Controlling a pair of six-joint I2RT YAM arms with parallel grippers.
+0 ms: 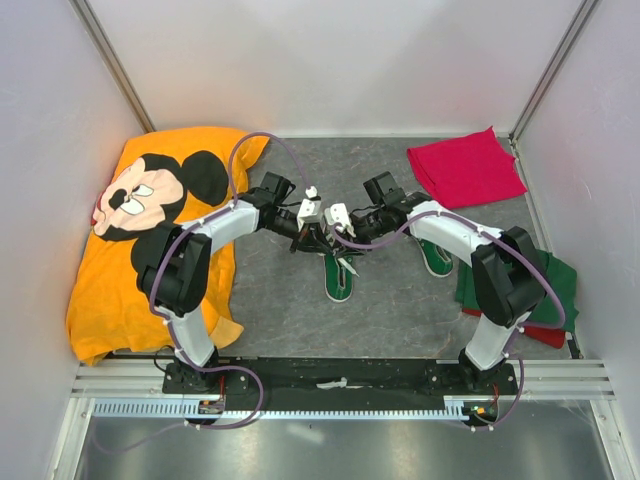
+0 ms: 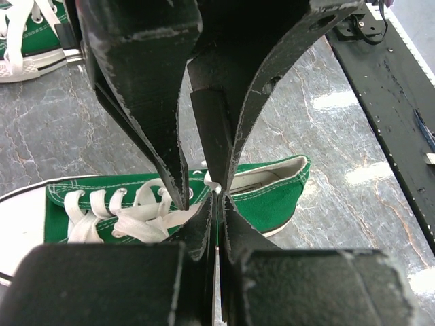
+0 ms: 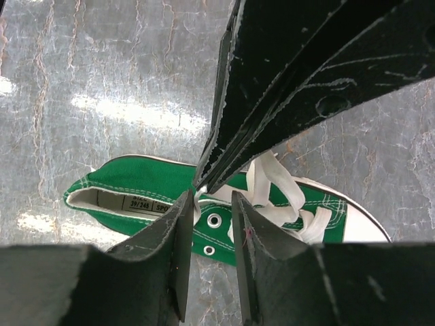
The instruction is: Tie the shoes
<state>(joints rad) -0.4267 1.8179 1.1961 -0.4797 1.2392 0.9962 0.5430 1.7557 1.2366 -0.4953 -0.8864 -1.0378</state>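
One green shoe (image 1: 340, 283) lies on the grey mat in the middle, toe toward the back, and both grippers meet just above it. My left gripper (image 1: 322, 240) (image 2: 217, 198) is shut on the shoe's white lace (image 2: 136, 217), which runs from the eyelets up to its tips. My right gripper (image 1: 340, 243) (image 3: 213, 200) stands open right against it, with one finger touching that lace end (image 3: 199, 197) and the eyelets showing through the gap. The shoe (image 2: 272, 193) (image 3: 136, 180) has loose lacing (image 3: 279, 193). The second shoe (image 1: 436, 258) (image 2: 34, 41) lies to the right, partly under the right arm.
An orange Mickey Mouse cloth (image 1: 150, 230) covers the left side. A red cloth (image 1: 465, 165) lies at the back right. A folded green cloth (image 1: 555, 285) sits at the right edge. White walls enclose the mat, and the black base rail (image 1: 340, 375) runs along the near edge.
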